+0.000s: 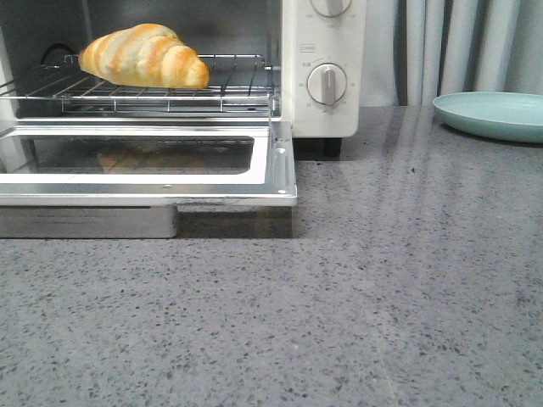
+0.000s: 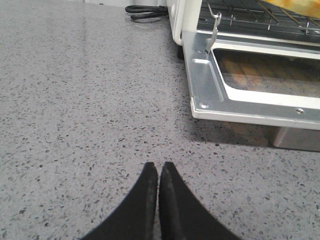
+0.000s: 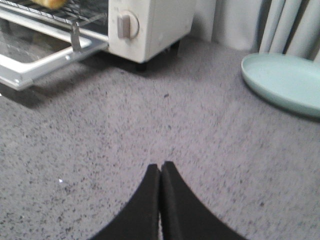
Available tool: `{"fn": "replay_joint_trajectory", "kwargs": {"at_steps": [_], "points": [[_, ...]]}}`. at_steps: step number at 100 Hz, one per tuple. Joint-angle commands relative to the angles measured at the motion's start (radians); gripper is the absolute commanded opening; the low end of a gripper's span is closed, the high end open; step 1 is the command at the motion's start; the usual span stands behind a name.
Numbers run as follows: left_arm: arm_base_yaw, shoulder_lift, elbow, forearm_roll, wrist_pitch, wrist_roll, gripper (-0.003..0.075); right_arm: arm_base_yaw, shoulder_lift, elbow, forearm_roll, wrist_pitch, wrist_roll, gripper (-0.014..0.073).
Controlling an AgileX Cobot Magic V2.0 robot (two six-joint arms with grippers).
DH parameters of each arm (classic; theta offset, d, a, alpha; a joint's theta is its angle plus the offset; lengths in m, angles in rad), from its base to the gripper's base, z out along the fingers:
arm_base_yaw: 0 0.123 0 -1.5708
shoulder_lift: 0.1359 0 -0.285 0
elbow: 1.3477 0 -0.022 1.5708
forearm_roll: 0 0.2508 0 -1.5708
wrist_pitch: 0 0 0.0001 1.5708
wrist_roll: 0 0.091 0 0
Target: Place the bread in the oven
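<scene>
The bread [image 1: 144, 56], a golden crescent roll with pale stripes, lies on the wire rack [image 1: 237, 85] inside the white oven [image 1: 327, 114]. The oven's glass door [image 1: 280, 165] hangs open and flat. A corner of the bread shows in the left wrist view [image 2: 300, 5] and in the right wrist view [image 3: 50, 3]. My left gripper [image 2: 158, 165] is shut and empty over the counter, well short of the door [image 2: 205, 95]. My right gripper [image 3: 160, 165] is shut and empty over the counter, away from the oven [image 3: 155, 25]. Neither gripper shows in the front view.
A pale green plate [image 1: 492, 114] sits at the back right, also in the right wrist view [image 3: 285, 82]. A black power cord [image 2: 147, 11] lies beside the oven. Grey curtains [image 1: 458, 47] hang behind the grey speckled counter [image 1: 339, 305].
</scene>
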Motion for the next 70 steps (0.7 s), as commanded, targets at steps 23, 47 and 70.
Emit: {"fn": "replay_joint_trajectory", "kwargs": {"at_steps": [23,47,70], "points": [[0.001,-0.029,0.024,-0.017,-0.043,-0.011,-0.0021,-0.362,0.029,0.174,0.316,-0.430,-0.210,-0.0069],[0.001,-0.029,0.024,-0.017,-0.043,-0.011,-0.0022,-0.415,0.027,0.176,0.316,-0.239,-0.210,-0.0069],[0.001,-0.029,0.024,-0.017,-0.043,-0.011,-0.0021,-0.415,-0.061,0.176,0.316,-0.135,-0.210,-0.0069]]}}
